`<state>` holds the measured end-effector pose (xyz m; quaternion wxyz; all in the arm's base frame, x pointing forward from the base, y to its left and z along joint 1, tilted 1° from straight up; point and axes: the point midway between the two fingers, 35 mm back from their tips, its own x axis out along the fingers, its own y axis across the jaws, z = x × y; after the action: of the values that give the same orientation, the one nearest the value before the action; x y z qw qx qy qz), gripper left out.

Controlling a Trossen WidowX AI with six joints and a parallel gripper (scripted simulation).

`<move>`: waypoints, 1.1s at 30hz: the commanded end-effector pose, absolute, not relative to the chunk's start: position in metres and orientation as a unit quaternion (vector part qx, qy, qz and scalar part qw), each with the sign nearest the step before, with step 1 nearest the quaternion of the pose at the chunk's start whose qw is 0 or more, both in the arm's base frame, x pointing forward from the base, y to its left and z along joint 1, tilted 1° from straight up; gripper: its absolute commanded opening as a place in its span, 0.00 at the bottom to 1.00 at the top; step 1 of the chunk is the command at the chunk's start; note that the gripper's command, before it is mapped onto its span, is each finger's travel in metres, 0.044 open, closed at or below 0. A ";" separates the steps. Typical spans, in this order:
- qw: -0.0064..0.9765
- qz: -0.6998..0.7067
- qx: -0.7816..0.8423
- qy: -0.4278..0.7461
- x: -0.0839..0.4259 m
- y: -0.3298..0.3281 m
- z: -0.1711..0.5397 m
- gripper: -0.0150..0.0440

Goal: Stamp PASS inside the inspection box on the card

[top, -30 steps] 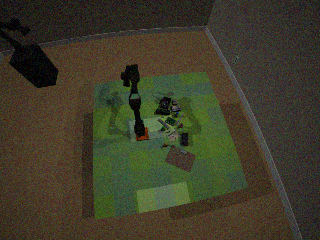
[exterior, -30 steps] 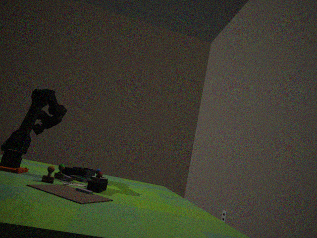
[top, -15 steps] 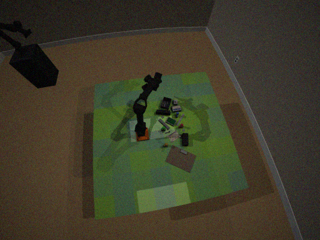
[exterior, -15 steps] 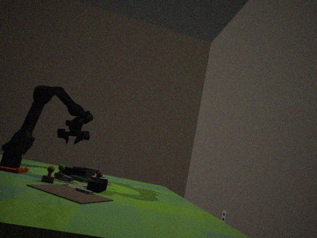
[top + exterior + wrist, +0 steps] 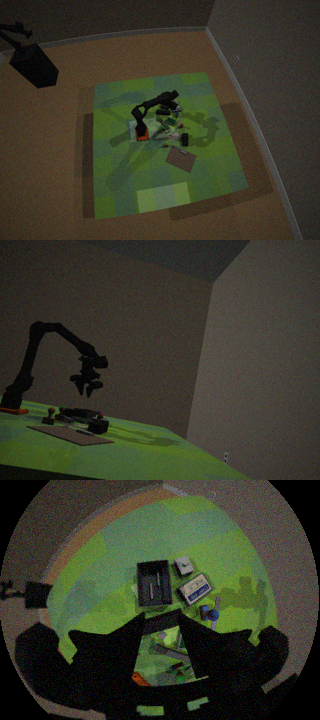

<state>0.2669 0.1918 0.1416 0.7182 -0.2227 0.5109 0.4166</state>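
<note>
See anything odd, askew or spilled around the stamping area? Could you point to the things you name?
No spill or damage stands out. The brown clipboard (image 5: 178, 160) (image 5: 64, 434) sits at an angle to the mat's edges, though that looks harmless.

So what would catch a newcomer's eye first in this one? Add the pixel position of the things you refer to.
Probably the black robot arm (image 5: 152, 101) (image 5: 67, 335), rising from an orange base plate (image 5: 146, 138) (image 5: 23, 411) and arching over the bright green patchwork table top (image 5: 121, 160) (image 5: 124, 457) (image 5: 130, 535), its open gripper (image 5: 85, 396) (image 5: 162, 615) hanging in the air above the clutter. Next, likely the large brown clipboard (image 5: 180, 160) (image 5: 68, 434), lying flat beside the cluster of small things.
</note>
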 end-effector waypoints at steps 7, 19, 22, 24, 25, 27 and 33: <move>0.722 0.053 -0.029 0.689 0.231 0.023 0.120 0.63; 0.710 0.000 0.001 0.704 0.214 0.004 0.117 0.63; 0.710 0.000 0.001 0.704 0.214 0.004 0.115 0.63; 0.710 0.000 0.001 0.704 0.215 0.004 0.112 0.63; 0.710 0.000 0.001 0.704 0.215 0.004 0.111 0.63; 0.710 0.000 0.001 0.704 0.215 0.004 0.107 0.63; 0.711 0.000 0.001 0.704 0.216 0.004 0.097 0.63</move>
<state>0.2167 0.0050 0.1050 0.7137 0.0016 0.7005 0.0033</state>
